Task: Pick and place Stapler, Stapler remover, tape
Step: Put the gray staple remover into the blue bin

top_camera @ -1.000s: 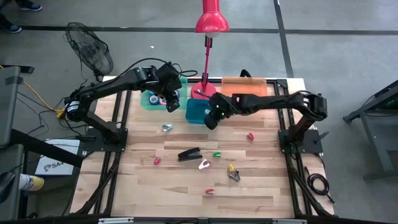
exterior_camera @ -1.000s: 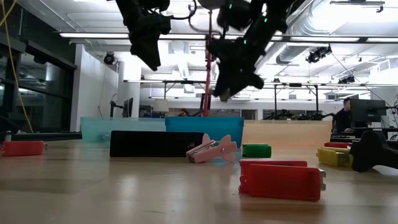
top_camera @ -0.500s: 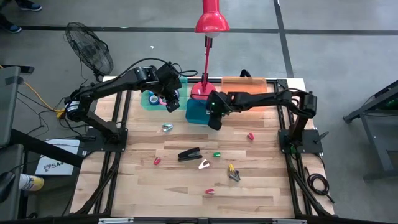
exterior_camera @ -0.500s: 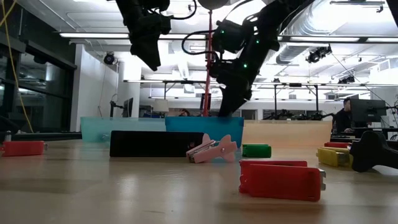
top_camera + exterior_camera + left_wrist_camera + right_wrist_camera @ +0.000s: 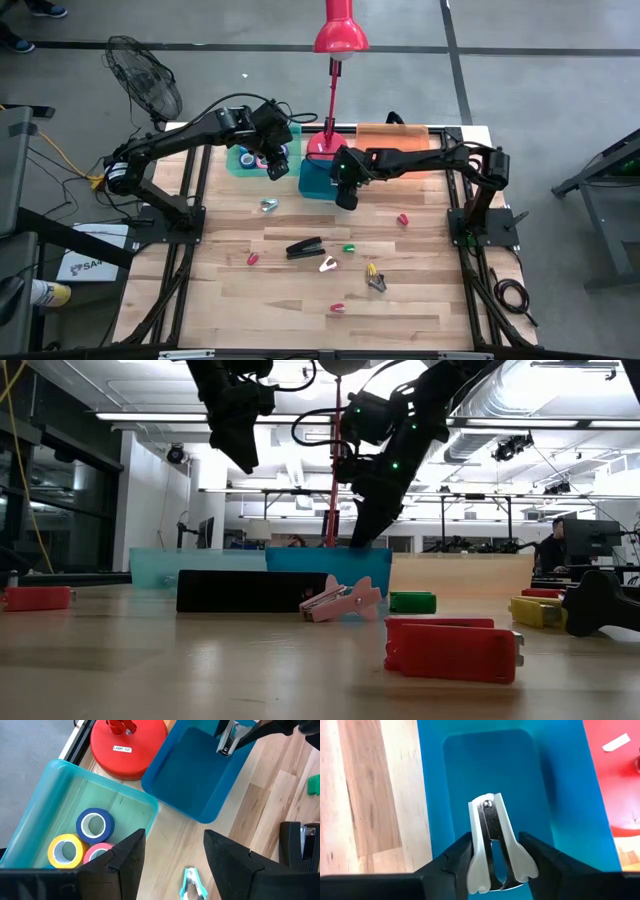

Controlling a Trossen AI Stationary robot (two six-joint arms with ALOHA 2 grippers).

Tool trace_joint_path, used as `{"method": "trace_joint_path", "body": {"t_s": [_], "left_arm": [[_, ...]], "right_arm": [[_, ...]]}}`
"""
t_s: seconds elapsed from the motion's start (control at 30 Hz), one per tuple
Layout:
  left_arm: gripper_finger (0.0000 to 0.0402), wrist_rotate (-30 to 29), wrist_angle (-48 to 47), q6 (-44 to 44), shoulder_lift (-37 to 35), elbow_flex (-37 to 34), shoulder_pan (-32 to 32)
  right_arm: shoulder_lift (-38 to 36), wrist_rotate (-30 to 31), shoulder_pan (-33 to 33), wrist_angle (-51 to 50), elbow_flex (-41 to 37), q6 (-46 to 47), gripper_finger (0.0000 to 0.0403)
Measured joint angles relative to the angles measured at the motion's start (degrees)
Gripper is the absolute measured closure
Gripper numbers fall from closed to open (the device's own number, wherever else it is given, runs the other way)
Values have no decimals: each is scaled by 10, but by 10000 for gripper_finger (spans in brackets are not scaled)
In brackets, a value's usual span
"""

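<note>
The right hand (image 5: 495,862) has swung over the blue bin (image 5: 470,780) at the worktop's back edge, white staple remover (image 5: 495,845) between loosening fingers, drop-off imminent.

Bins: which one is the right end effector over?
The darker blue bin, empty, beside the red lamp base. The right end effector holds a white staple remover above it; the teal bin holds tape rolls.

A white label reading "LAMP 1(2)" sits on the red lamp base (image 5: 129,745)
</note>
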Motion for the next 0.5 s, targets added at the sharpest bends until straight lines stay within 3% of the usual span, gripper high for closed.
{"method": "trace_joint_path", "body": {"t_s": [0.5], "left_arm": [[204,0,-1,-9,0,0,0]], "right_arm": [[0,-15,0,0,0,6,160]]}}
